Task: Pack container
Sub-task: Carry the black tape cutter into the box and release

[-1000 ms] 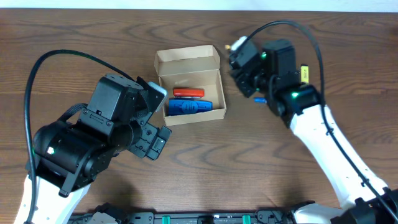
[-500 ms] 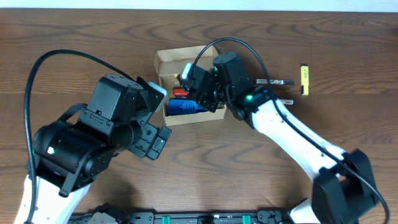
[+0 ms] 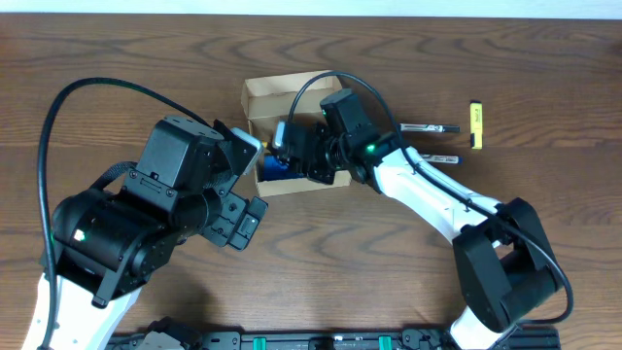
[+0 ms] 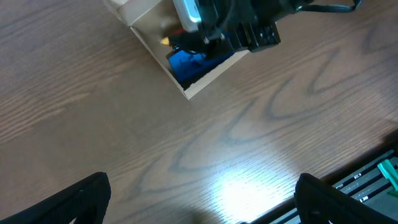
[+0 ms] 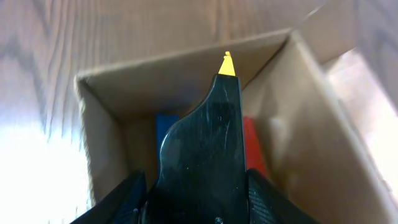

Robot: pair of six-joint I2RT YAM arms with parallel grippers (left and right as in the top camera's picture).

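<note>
The container is a tan cardboard box, open, its lid folded back, at the table's middle. A blue item and a red item lie inside. My right gripper hangs over the box opening, shut on a black bottle with a yellow tip that points down into the box. The left wrist view shows the box with the blue item and the right gripper above it. My left gripper is open and empty over bare table, left of and in front of the box.
A yellow marker and two thin dark pens lie on the table to the right of the box. The table's front edge with a rail is close to the left gripper.
My right arm has swung left from beside the box to over its opening, carrying the bottle. The left arm has not moved.
</note>
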